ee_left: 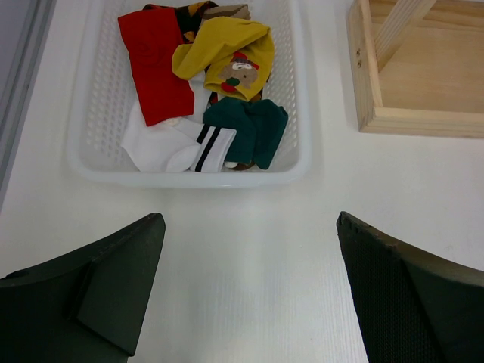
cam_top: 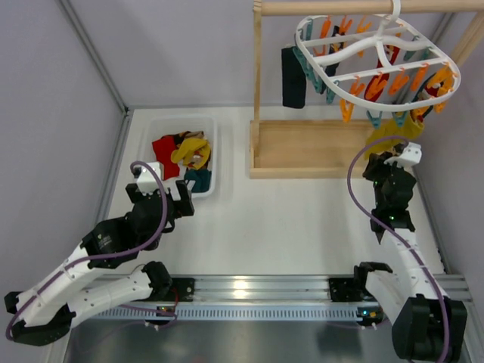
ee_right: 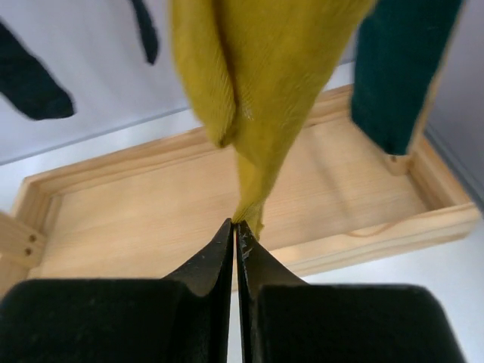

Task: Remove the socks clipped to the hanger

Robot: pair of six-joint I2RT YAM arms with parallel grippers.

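Mustard sock (ee_right: 257,83) tip pinched thinly by clenched right gripper (ee_right: 235,227); tug may slip off, hanger (cam_top: 300,38) clip holding. Left gripper (ee_left: 249,227) released.

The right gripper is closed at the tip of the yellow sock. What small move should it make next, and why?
Probably a short pull straight down. The right gripper is shut on the lower tip of the yellow sock, which hangs from the hanger, so a downward tug should free it from its clip.
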